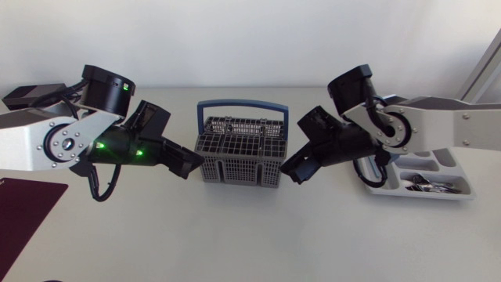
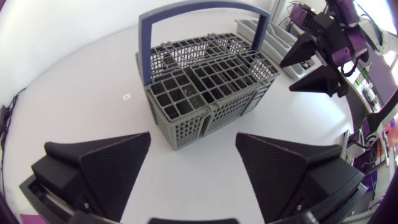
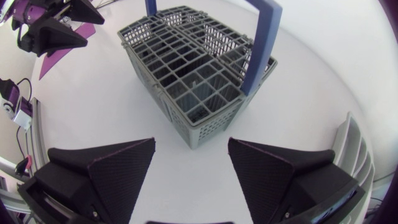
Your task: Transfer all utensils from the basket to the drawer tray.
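- The basket (image 1: pixel 241 149) looks empty, though its deep cells are hard to see into; utensils (image 1: pixel 427 184) lie in the drawer tray (image 1: pixel 463 193).
- The left gripper (image 2: pixel 193 135) and right gripper (image 3: pixel 191 140) both stand apart, holding nothing.

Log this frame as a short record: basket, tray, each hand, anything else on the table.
basket: grey, blue handle, upright mid-table; nothing visible inside
drawer tray: past the right hand, utensils lying in it
left hand: open, empty, beside the basket
right hand: open, empty, at the basket's other side
other: dark red mat at the table's edge, left side
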### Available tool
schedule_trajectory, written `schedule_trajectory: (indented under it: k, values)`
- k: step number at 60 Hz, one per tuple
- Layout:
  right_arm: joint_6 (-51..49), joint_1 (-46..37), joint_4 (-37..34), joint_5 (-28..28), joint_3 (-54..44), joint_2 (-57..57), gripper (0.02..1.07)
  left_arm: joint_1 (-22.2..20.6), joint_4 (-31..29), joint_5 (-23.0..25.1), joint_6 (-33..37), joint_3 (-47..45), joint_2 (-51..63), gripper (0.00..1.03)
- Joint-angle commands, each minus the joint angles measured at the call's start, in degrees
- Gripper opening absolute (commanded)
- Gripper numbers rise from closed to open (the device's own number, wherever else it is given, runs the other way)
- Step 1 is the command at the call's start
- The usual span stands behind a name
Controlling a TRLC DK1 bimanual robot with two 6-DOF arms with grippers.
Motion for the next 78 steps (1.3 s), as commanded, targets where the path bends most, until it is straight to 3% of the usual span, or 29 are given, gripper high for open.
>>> schedule_trajectory:
  k: [1,36,47,54,78]
  values:
    - [0.0,-0.1,1.1,0.9,1.2,2.6,0.88,0.3,0.1,0.2,1.3,-1.7,-1.5,0.95]
    - [-0.4,-3.2,5.2,3.2,2.8,8.1,0.88,0.6,0.3,0.2,1.7,-3.8,-3.1,0.97]
    - [-0.4,-1.5,4.1,3.5,-0.9,2.4,0.88,1.1,0.3,0.2,1.5,-4.8,-5.2,0.98]
    - [-0.5,-1.9,2.9,3.5,-2.9,-2.4,1.02,1.6,0.3,0.3,1.2,-5.8,-8.6,0.98]
    - [-3.4,-5.5,1.9,5.2,-10.7,-17.9,1.02,6.2,-1.4,-0.1,1.0,-9.6,-19.6,0.99]
